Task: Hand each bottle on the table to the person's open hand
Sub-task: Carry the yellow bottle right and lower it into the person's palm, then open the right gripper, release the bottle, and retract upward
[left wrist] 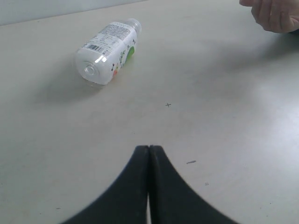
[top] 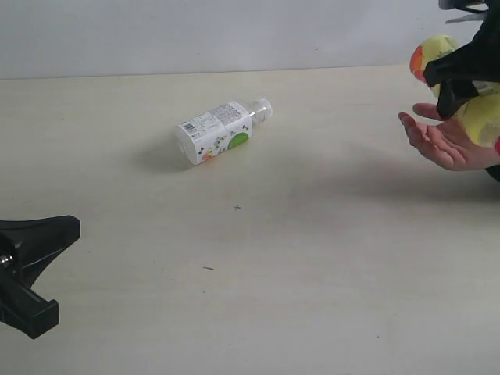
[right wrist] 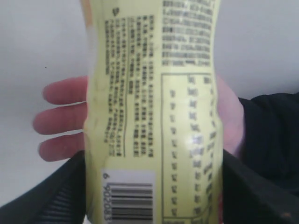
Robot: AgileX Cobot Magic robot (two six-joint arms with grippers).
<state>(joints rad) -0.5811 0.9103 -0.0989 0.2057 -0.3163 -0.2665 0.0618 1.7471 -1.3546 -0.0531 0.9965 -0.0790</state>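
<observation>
With your right claw [right wrist: 154,186] gripping the yellow plastic bottle [right wrist: 154,93] just above the person's open hand [top: 445,141], release it there next, then send the closed, empty left claw [left wrist: 149,154] to the white-capped green-and-white bottle [top: 221,131] lying on the pale table [top: 312,273].

Glossy plastic bottle [top: 221,130] lies on the matt, smooth table [top: 312,273].
</observation>
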